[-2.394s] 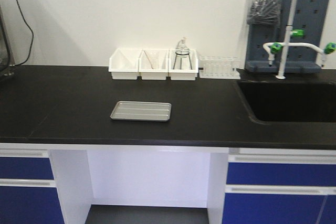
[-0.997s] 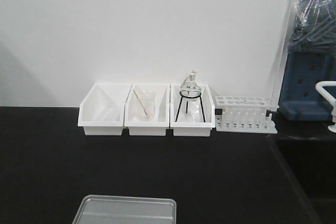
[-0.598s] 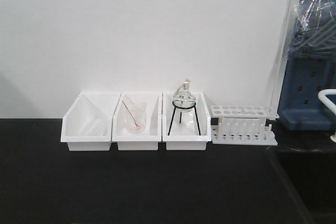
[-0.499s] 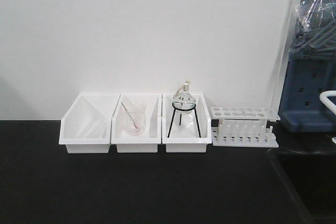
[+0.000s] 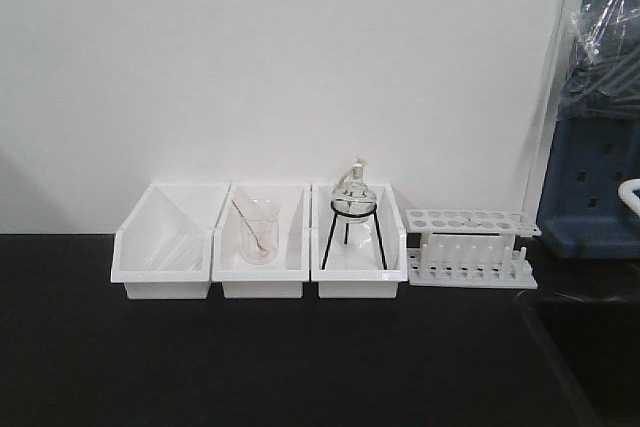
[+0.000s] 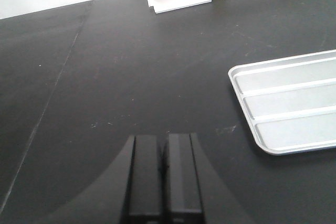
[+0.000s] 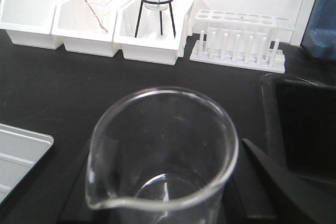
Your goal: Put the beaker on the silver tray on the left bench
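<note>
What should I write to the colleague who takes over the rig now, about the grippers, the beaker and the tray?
Left gripper: shut, holding nothing, over the black bench beside the silver tray.
Right gripper: shut on the beaker, which is upright and looks empty.
Done: the beaker is grasped.
Left: carry it over to the tray, whose visible part is bare, set it down, release.
</note>
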